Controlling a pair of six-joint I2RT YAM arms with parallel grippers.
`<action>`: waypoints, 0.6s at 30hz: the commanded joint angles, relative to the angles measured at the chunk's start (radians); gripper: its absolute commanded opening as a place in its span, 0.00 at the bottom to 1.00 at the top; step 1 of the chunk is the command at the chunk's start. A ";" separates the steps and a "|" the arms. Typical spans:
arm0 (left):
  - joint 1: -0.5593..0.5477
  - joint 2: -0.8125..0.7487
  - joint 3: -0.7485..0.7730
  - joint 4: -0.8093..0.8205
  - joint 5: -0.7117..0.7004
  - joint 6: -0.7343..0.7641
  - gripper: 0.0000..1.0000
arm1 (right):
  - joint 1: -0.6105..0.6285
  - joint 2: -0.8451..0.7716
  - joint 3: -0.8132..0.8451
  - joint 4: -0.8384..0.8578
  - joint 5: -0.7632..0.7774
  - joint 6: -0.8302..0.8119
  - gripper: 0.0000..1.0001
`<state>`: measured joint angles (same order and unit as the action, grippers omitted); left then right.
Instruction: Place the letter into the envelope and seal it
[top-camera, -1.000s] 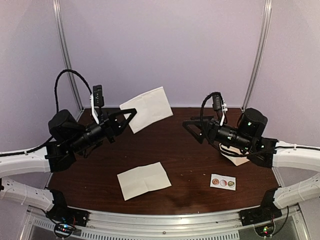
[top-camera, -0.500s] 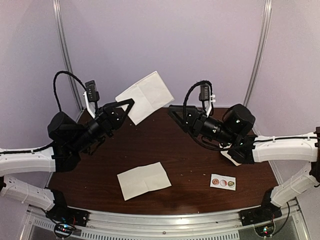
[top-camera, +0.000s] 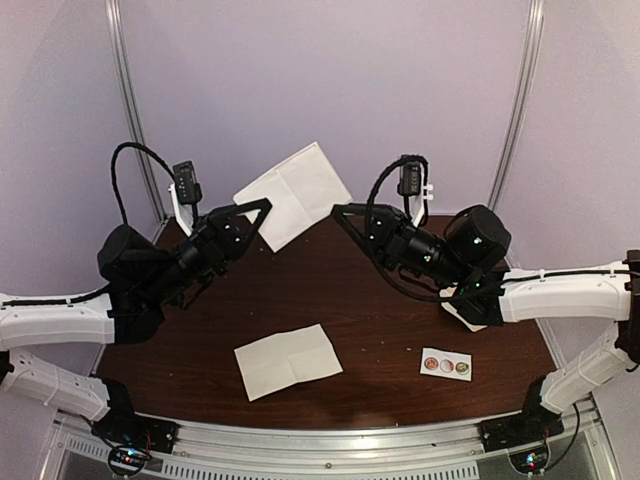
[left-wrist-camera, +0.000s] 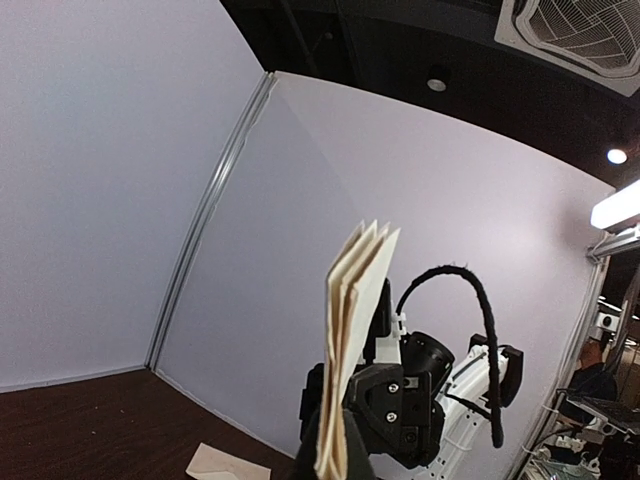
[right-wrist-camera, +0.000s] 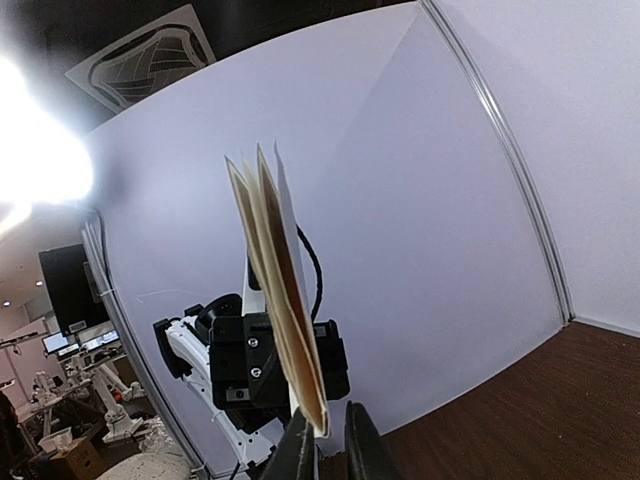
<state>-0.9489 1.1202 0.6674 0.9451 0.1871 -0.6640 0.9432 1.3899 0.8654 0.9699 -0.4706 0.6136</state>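
Note:
The letter (top-camera: 295, 193), a folded whitish sheet, is held up in the air above the table's far edge. My left gripper (top-camera: 262, 215) is shut on its lower left edge. In the left wrist view the letter (left-wrist-camera: 355, 330) stands edge-on out of that gripper (left-wrist-camera: 335, 462). My right gripper (top-camera: 338, 211) meets the sheet's lower right edge. In the right wrist view its narrow jaws (right-wrist-camera: 330, 447) are closing on the bottom corner of the letter (right-wrist-camera: 285, 300). The tan envelope (top-camera: 470, 312) lies on the table, mostly hidden under my right arm; part of the envelope (left-wrist-camera: 225, 462) shows in the left wrist view.
A second creased whitish sheet (top-camera: 288, 360) lies flat near the table's front middle. A small white strip with three round stickers (top-camera: 446, 365) sits at the front right. The dark wooden table (top-camera: 380, 320) is walled by pale panels behind and at the sides.
My right arm has swung up and to the left to the raised sheet, and its jaws have gone from wide open to nearly together. The left arm lifted the letter slightly.

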 joint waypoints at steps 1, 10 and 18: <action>0.000 0.000 -0.003 0.044 0.022 -0.012 0.00 | 0.006 0.000 0.027 0.041 -0.023 -0.011 0.10; -0.001 0.001 -0.005 0.014 0.040 -0.020 0.00 | 0.006 -0.023 0.019 0.016 0.000 -0.036 0.00; 0.032 -0.125 0.051 -0.476 -0.105 0.052 0.70 | -0.004 -0.145 0.019 -0.320 0.151 -0.184 0.00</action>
<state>-0.9459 1.0763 0.6697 0.7490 0.1799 -0.6521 0.9432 1.3327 0.8650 0.8471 -0.4259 0.5301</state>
